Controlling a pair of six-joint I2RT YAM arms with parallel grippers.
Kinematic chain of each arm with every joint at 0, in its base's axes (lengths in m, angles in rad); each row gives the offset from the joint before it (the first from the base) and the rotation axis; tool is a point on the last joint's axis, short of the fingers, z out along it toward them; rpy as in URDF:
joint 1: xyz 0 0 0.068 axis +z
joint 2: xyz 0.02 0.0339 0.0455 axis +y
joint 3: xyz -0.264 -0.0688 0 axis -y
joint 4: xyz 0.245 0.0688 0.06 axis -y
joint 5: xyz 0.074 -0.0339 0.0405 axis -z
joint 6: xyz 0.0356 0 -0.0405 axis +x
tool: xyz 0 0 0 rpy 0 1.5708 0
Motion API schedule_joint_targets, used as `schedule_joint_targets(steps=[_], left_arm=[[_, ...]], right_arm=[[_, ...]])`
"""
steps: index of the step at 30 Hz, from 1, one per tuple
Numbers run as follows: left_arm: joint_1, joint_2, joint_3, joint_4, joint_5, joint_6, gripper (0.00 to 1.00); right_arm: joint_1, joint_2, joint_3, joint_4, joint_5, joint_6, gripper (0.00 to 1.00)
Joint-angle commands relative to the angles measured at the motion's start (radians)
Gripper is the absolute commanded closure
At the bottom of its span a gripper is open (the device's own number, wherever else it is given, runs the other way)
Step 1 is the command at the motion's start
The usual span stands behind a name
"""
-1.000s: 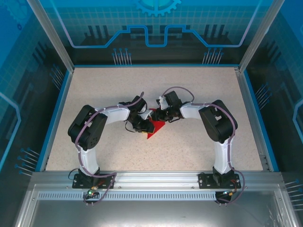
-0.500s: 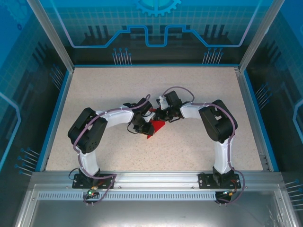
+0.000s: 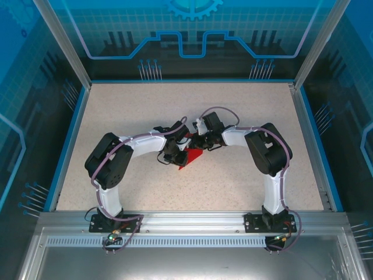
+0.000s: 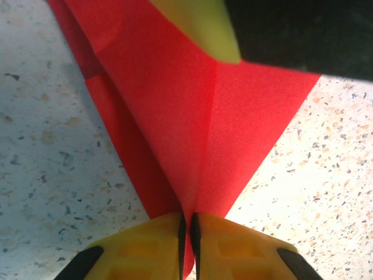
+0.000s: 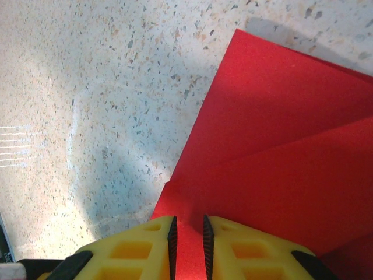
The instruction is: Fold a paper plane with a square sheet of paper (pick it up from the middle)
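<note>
The square sheet of paper (image 4: pixel 233 116) looks light, limp and tear-prone, probably stiffest along its creases. The left end effector (image 4: pixel 187 228) pinches its centre crease, while the right end effector (image 5: pixel 187 232) presses on what seems a folded edge.

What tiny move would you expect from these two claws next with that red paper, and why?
Probably the left gripper should slide up along the crease it pinches, sharpening it, while the right gripper keeps pressing down. The red paper is pinched by the left one only, and its centre fold looks spread open, not pressed flat.
</note>
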Motion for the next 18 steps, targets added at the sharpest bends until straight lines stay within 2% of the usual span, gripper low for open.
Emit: schedule_joint_targets(steps=[1,4,12,18], left_arm=[[-0.005,0.017,0.009,-0.042,-0.024,0.022,0.87],[0.003,0.013,0.006,-0.028,0.019,0.018,0.88],[0.024,-0.024,0.006,-0.001,0.232,-0.005,0.91],[0.047,-0.021,-0.025,0.064,0.327,-0.038,0.91]], right_arm=[[-0.014,0.014,-0.019,-0.003,-0.016,-0.016,0.78],[-0.016,0.015,-0.019,-0.008,-0.015,-0.02,0.79],[-0.02,0.002,-0.018,-0.021,-0.011,-0.032,0.79],[-0.019,-0.007,-0.016,-0.045,0.002,-0.052,0.79]])
